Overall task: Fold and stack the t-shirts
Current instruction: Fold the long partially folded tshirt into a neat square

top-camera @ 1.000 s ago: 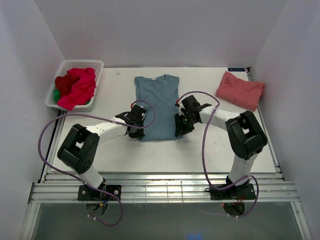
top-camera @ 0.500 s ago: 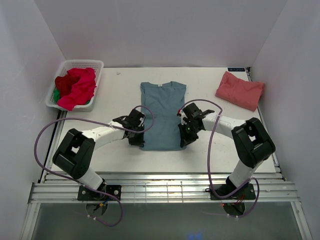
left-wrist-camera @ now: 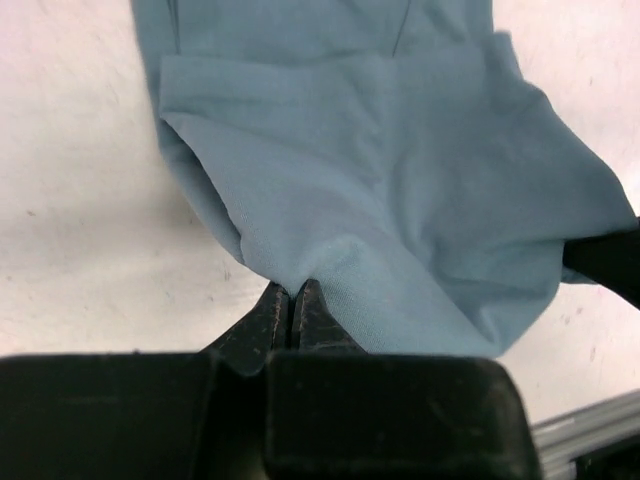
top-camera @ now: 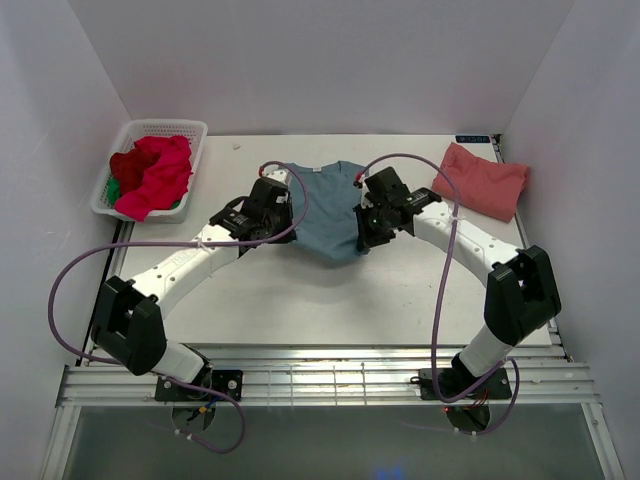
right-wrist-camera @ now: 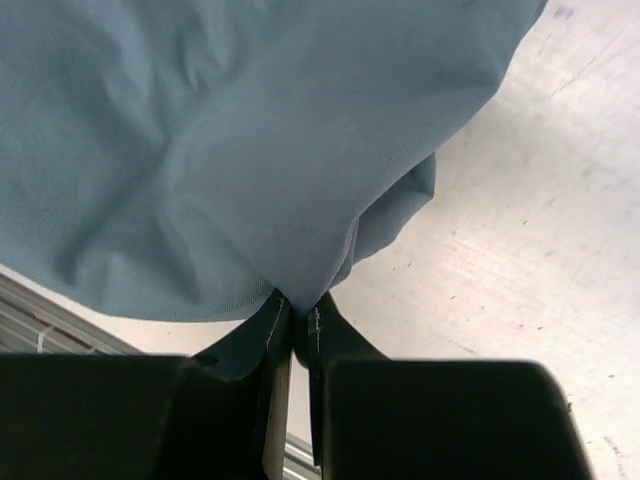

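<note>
Now I see the left gripper (left-wrist-camera: 292, 300) closed tight on the left edge of the teal-blue t-shirt (top-camera: 325, 215), and the right gripper (right-wrist-camera: 298, 310) closed on its right edge. The shirt sags between them over the middle of the table (top-camera: 300, 300). The salmon-pink t-shirt (top-camera: 482, 180) lies folded at the far right.

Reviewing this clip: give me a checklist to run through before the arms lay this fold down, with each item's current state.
1. Left gripper shut on the teal t-shirt: ok.
2. Right gripper shut on the same shirt: ok.
3. Cloth between them smooth: not ok, it sags and wrinkles.
4. Its far end lying on the table: ok.
5. Pink t-shirt clear of the fold: ok, it lies apart to the right.
</note>
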### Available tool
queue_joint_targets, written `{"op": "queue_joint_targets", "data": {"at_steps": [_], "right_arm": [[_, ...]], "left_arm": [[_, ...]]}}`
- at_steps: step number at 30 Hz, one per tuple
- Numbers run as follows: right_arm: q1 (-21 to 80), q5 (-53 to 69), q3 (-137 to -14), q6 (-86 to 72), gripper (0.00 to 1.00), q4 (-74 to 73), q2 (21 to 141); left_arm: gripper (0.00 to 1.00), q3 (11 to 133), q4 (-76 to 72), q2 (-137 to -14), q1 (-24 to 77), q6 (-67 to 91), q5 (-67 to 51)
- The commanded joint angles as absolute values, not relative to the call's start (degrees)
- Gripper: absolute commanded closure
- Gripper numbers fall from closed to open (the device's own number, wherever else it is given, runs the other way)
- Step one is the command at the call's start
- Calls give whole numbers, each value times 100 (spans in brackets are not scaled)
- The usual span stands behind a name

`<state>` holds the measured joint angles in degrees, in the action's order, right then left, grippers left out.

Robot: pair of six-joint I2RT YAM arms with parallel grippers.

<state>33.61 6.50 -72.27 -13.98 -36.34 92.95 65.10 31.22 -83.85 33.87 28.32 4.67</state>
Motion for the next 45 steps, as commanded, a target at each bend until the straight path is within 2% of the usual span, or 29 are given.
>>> {"op": "queue_joint_targets", "data": {"at_steps": [1,7,12,23,32,36,45], "right_arm": [[3340,72,-7690,-1424,92,-3612,9097],[3349,-377,-7963,-1380,92,-3103,9097],[3340,-238,-8226,-1275,92,-3313,9246],[3638,-53,-7287,-1713,92,-3972,8052],[3946,185,-6803,-2232,92,-4579,7427],[3964,27,-6820,-2162,92,-4334,7576],[3929,-1379,-7505,-1697,92,-3630,8735]], "left_arm": [[100,6706,2690,-8130,3357,2707,1168],[100,6451,2127,-7902,3349,2602,1573],[100,6363,2188,-7831,3349,2654,1249],[100,5556,2970,-6576,3428,3146,422],[100,5379,3603,-6152,3516,3357,176],[100,5423,3428,-6336,3524,3393,570],[100,5449,1970,-7206,3516,2857,1669]]}}
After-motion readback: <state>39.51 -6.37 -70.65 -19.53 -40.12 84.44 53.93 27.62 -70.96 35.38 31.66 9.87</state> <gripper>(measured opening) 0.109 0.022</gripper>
